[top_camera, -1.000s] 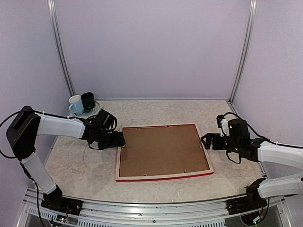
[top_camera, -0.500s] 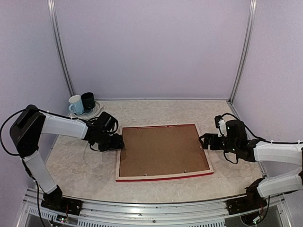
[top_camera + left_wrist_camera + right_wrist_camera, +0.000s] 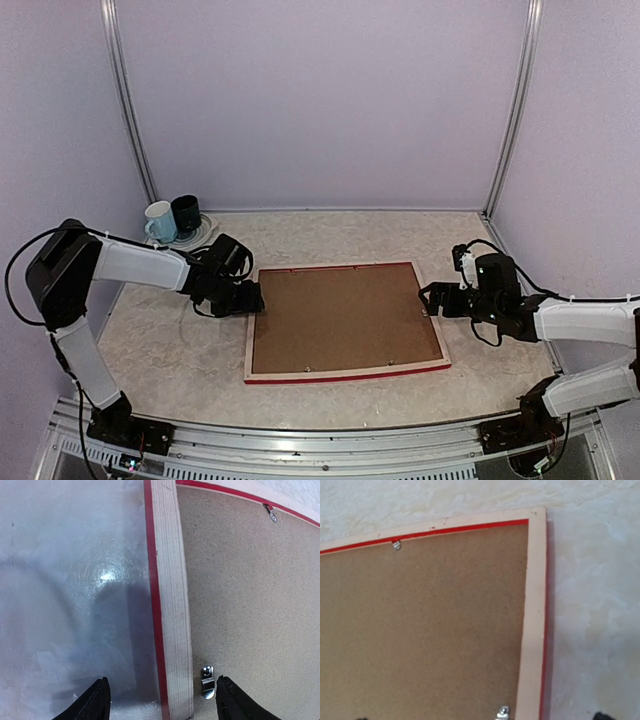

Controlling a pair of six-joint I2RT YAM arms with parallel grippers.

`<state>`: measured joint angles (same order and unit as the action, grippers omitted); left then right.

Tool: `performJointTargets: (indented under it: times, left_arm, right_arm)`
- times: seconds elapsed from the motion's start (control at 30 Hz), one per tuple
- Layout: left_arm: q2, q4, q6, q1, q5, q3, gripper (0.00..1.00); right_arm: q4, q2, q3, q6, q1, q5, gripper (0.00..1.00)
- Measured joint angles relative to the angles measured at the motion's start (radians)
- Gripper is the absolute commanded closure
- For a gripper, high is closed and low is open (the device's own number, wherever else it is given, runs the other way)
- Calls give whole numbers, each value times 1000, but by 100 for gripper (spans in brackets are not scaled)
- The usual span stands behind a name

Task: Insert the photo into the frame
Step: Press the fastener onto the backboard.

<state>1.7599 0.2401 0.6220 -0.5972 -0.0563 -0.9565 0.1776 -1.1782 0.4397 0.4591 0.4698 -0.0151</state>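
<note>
Left fingers (image 3: pixel 95 702) straddle the pale, red-edged rail of the frame (image 3: pixel 172 605).

A corner of the frame (image 3: pixel 535 605) is seen lying back-up on the mottled table (image 3: pixel 592 580), its brown backing board (image 3: pixel 420 630) edged by metal clips (image 3: pixel 396 545) (two are visible).

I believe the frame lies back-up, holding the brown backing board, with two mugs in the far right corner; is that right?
Not quite: the top external view shows the two mugs in the far left corner; the frame and brown backing board are as you say.
</note>
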Motion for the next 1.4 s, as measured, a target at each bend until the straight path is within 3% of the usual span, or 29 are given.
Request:
performJointTargets:
  times: [1.4]
  left_arm:
    - [28, 31, 4, -22, -36, -34, 46]
  right_arm:
    - [0, -1, 0, 3, 0, 3, 4]
